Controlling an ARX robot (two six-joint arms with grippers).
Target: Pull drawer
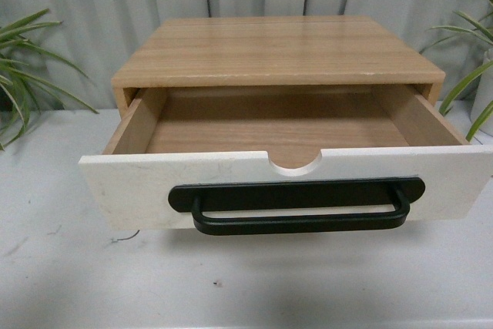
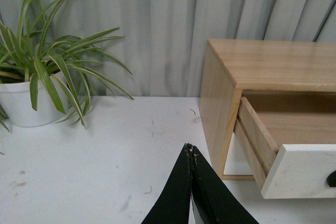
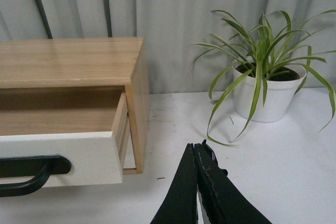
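The drawer (image 1: 131,186) stands pulled well out of its light wood cabinet (image 1: 273,52), and its inside is empty. Its white front carries a wide black bar handle (image 1: 296,204) under a semicircular notch (image 1: 295,161). Neither arm shows in the front view. My left gripper (image 2: 189,148) is shut with nothing in it, over the table to the left of the cabinet (image 2: 220,93) and short of the drawer front (image 2: 302,169). My right gripper (image 3: 196,147) is also shut and empty, to the right of the cabinet (image 3: 137,98), apart from the drawer front (image 3: 58,156) and handle (image 3: 29,171).
A white table (image 1: 254,283) holds the cabinet. A spider plant in a white pot (image 2: 23,100) stands at the far left. Another potted plant (image 3: 268,93) stands at the far right. A grey curtain (image 1: 100,5) hangs behind everything.
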